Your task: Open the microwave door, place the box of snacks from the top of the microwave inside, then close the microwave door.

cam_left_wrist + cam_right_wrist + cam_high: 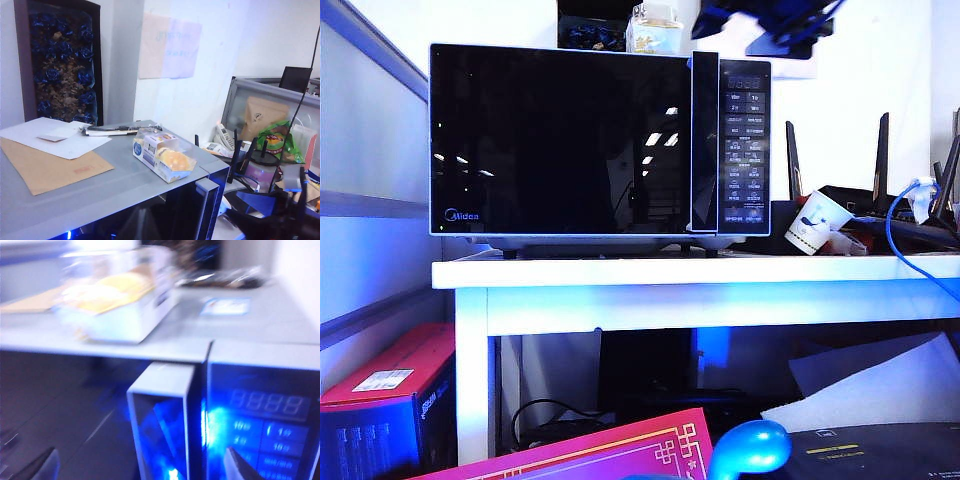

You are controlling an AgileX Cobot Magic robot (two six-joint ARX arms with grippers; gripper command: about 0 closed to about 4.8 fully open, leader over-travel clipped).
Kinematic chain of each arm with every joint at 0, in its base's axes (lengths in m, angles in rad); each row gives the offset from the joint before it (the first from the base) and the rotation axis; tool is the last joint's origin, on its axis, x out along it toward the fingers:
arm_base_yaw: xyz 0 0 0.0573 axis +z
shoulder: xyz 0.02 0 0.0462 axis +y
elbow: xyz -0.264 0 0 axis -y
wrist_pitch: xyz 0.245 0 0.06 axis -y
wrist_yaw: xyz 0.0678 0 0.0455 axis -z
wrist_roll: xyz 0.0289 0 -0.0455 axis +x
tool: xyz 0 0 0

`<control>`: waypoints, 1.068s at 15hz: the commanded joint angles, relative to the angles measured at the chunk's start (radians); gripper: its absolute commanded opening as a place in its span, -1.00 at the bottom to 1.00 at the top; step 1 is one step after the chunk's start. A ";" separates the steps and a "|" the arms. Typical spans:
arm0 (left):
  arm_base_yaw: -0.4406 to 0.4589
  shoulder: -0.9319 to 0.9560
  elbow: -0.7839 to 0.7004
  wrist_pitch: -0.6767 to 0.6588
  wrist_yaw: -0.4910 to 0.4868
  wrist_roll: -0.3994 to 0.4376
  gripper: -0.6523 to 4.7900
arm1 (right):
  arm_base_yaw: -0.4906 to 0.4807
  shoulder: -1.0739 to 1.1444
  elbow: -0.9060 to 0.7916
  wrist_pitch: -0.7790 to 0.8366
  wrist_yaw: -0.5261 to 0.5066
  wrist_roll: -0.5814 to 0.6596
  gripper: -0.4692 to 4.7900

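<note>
Right gripper [140, 465] hangs in front of the upper right part of the large black-fronted microwave [600, 150], with its two fingertips spread wide apart and nothing between them. Left gripper is closed with nothing in it. On top of the microwave, near its front right corner, lies the small clear plastic box of snacks [162, 155] with pale yellow contents. Glossy black glass microwave door [560, 140] is shut. White tabletop [720, 272] carries the microwave.
</note>
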 commanded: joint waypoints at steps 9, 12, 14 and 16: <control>-0.001 -0.002 0.005 0.005 0.007 0.013 -0.78 | 0.087 0.206 0.035 0.254 0.296 0.000 0.81; -0.001 -0.002 0.005 0.005 0.008 0.013 -0.78 | 0.087 0.242 0.079 0.248 0.296 0.000 0.81; -0.001 -0.002 0.005 0.001 0.008 0.020 -0.78 | 0.083 0.272 0.096 0.248 0.300 0.000 0.80; -0.001 -0.002 0.005 -0.006 0.008 0.021 -0.78 | 0.082 0.291 0.108 0.248 0.303 0.000 0.63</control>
